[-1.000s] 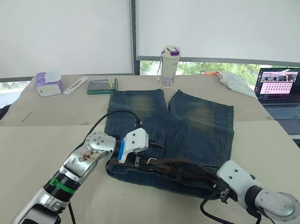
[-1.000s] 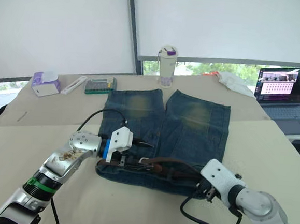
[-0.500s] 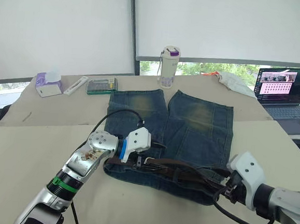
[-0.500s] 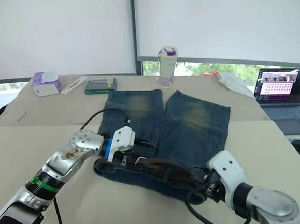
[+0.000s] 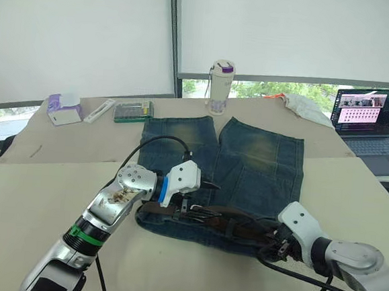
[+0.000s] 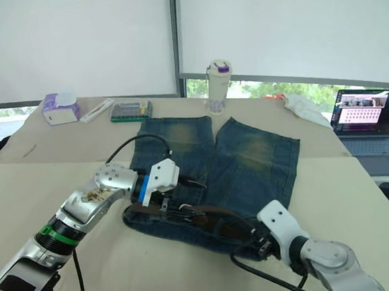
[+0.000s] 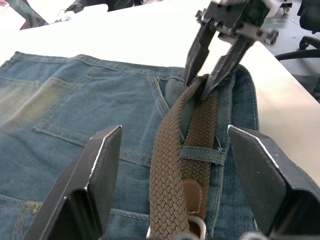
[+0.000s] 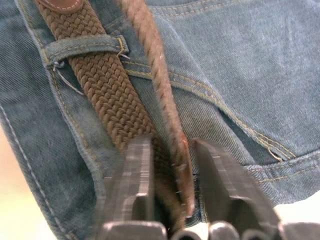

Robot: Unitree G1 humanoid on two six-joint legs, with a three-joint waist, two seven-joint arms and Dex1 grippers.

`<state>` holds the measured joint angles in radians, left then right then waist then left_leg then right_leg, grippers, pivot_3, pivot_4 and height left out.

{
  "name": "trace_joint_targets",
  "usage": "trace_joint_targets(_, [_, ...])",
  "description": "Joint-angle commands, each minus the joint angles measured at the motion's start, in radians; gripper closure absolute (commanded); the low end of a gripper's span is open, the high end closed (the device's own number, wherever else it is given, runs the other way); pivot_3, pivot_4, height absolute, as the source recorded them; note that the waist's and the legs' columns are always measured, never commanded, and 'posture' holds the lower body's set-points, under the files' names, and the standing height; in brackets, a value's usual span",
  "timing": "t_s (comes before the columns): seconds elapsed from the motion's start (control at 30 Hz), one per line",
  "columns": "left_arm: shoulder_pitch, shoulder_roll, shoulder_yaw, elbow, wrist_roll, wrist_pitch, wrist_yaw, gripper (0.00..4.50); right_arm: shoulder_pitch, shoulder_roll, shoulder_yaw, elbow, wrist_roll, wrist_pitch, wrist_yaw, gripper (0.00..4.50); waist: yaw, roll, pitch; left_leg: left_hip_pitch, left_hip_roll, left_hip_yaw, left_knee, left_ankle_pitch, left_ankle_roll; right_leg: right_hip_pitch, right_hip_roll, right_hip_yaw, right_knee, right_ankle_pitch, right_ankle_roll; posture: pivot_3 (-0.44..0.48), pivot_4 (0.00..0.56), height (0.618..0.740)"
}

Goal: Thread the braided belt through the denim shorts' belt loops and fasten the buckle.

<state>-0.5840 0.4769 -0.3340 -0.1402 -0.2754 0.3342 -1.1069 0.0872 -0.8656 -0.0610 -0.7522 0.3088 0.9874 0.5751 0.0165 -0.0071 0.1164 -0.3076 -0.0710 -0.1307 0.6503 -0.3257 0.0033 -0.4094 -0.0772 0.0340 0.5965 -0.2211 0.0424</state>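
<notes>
The denim shorts [image 5: 247, 163] lie flat on the table, waistband toward me. The braided belt [image 5: 232, 224] runs along the waistband, doubled into two brown strands. One strand passes under a belt loop [image 7: 202, 154]. My left gripper [image 7: 175, 190] hovers open over the waistband's left part, with the belt lying between its wide-spread fingers. A bit of the silver buckle [image 7: 199, 229] shows just below the belt's leather end. My right gripper [image 5: 270, 242] is at the waistband's right end, closing on the upper belt strand [image 8: 172, 150].
At the table's far side stand a white bottle with a purple lid [image 5: 219, 87], a green box [image 5: 132, 110], a white stick-shaped item [image 5: 97, 111] and a tissue box [image 5: 64, 108]. An open laptop [image 5: 368, 119] and a white cloth [image 5: 305, 107] sit far right.
My right gripper shifted a little to the right with the belt, then came back left, leaving the belt bowed up. The left gripper shifted slightly right and lifted.
</notes>
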Motion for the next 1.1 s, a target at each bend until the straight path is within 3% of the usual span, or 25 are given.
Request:
trace_joint_targets(0.03, [-0.056,-0.017,-0.017,-0.008,0.021,-0.019,-0.010,0.95,-0.011,-0.015,-0.024,-0.025,-0.010,-0.013,-0.004,4.42,0.001,0.000,0.000,0.000,0.000,0.000,0.000,0.000,0.000,0.000,0.000,0.000,0.000,0.000,0.000,0.000,0.150,0.740])
trace_joint_targets(0.33, [-0.258,-0.161,-0.148,0.172,0.183,-0.118,-0.002,0.95,-0.134,-0.078,0.012,-0.094,-0.011,0.025,0.012,4.42,0.000,0.002,0.001,-0.001,0.000,0.000,0.007,-0.001,0.002,0.003,0.001,-0.002,0.000,0.000,0.001,0.000,0.150,0.740])
trace_joint_targets(0.57, [-0.353,-0.192,-0.219,0.273,0.261,-0.213,-0.072,0.95,-0.248,-0.185,0.131,-0.133,-0.047,0.023,0.039,4.42,-0.004,0.003,0.001,-0.003,-0.001,0.000,0.009,-0.001,0.002,0.003,0.000,-0.003,0.000,0.001,0.001,0.000,0.150,0.740])
trace_joint_targets(0.73, [-0.375,-0.193,-0.222,0.290,0.289,-0.241,-0.097,0.95,-0.343,-0.178,0.215,-0.126,-0.063,0.035,0.036,4.42,-0.004,0.003,0.001,-0.003,0.000,-0.001,0.009,-0.001,0.002,0.003,0.000,-0.003,0.000,0.000,0.002,0.000,0.150,0.740])
trace_joint_targets(0.87, [-0.370,-0.183,-0.231,0.299,0.316,-0.271,-0.109,2.00,-0.391,-0.155,0.243,-0.130,-0.054,0.050,0.038,4.50,-0.003,0.003,0.001,-0.003,0.000,-0.001,0.010,-0.001,0.002,0.003,0.000,-0.003,0.000,0.001,0.001,0.000,0.150,0.740])
trace_joint_targets(1.0, [-0.363,-0.175,-0.228,0.313,0.339,-0.294,-0.114,3.52,-0.415,-0.137,0.258,-0.138,-0.047,0.059,0.040,4.50,-0.002,0.004,0.001,-0.004,-0.001,-0.001,0.010,-0.001,0.002,0.002,0.000,-0.003,0.000,0.001,0.002,0.000,0.150,0.740])
trace_joint_targets(1.1, [-0.351,-0.156,-0.218,0.329,0.354,-0.312,-0.112,4.43,-0.431,-0.101,0.242,-0.144,-0.019,0.079,0.043,4.50,-0.004,0.004,0.001,-0.004,0.000,-0.001,0.010,-0.001,0.002,0.002,0.000,-0.003,0.000,0.001,0.002,0.000,0.150,0.740])
